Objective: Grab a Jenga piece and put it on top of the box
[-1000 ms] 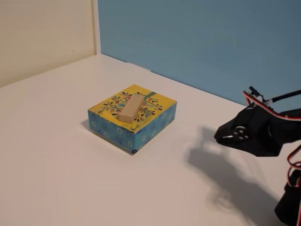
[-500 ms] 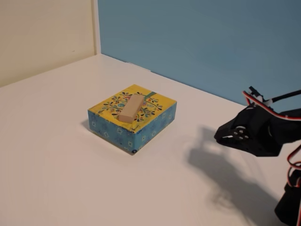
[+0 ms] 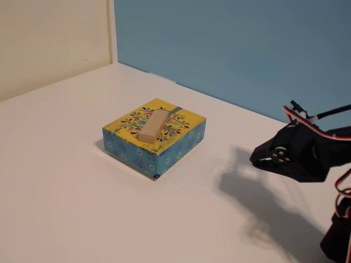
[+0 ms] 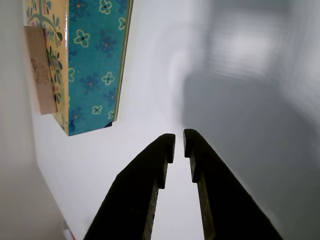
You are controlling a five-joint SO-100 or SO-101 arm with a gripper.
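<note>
Jenga piece (image 3: 152, 127) lying flat on the box (image 3: 155, 136), along its yellow top, untouched. Gripper (image 4: 179, 142) well apart to the right in the fixed view, fingers nearly closed, holding nothing. Placement apparently done; only retreat to rest needed.

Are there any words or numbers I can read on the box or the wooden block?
None can be read.
Jenga piece: the wrist view shows a faint stamped mark on its face, too blurred to read.
Box: only pictures, a dark tree with leaves on the yellow top and flowers on the blue sides, no letters or numbers.
Table and walls: no writing.
</note>
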